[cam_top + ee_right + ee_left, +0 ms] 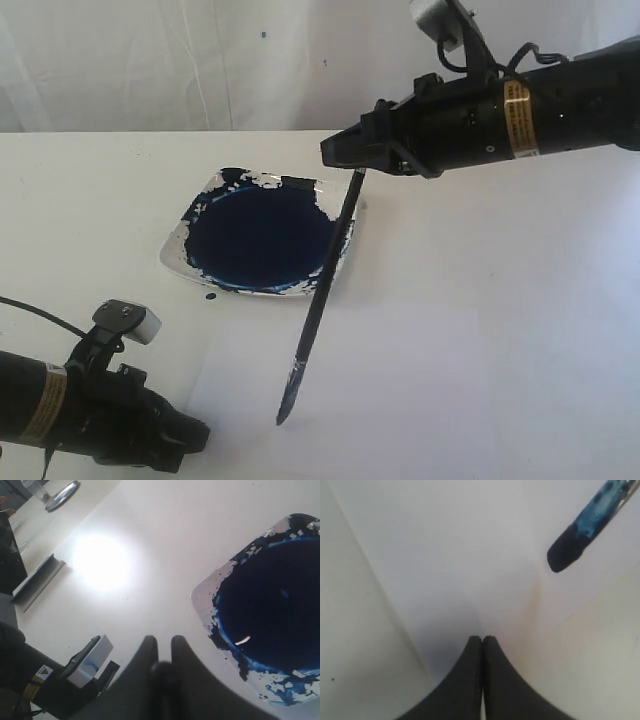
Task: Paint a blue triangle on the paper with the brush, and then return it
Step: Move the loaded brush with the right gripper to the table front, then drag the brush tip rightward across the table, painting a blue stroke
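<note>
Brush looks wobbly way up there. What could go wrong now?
The right gripper pinches the brush only at its top end, so pressing on the paper might make it swivel or slip. Its handle passes the corner of the paint dish and could bump it. The wet tip might smear the nearby left gripper.

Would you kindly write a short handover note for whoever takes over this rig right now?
Right gripper: shut on the brush, held by its upper end, tip slanting down to the paper.
Left gripper: shut, empty, low over the paper near its edge.
Paint dish: holds dark blue paint.
Done: brush picked up, tip stained blue.
Left: no stroke shows yet; paint the triangle, return the brush.
</note>
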Motion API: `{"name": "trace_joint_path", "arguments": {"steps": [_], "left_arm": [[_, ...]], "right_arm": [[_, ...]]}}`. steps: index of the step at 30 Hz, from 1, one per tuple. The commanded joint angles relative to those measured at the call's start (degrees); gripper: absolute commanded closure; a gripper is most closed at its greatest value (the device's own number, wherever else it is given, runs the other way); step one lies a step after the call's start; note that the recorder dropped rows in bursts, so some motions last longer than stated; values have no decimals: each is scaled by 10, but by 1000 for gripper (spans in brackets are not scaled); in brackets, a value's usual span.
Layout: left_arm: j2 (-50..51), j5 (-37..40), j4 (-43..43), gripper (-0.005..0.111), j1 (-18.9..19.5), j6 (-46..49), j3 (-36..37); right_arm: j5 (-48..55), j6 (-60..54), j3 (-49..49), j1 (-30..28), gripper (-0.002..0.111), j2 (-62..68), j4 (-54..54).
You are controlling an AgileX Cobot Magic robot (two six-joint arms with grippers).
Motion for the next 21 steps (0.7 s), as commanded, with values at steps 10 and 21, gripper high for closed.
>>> {"name": "trace_joint_path", "arguments": {"steps": [10,21], "left_arm": [[0,17,7,107,-5,3,2],[0,17,14,107,-5,3,2]], "right_arm": [[108,-25,2,-5,108,18,-9],[226,-60,2,-5,108,18,-9]]}}
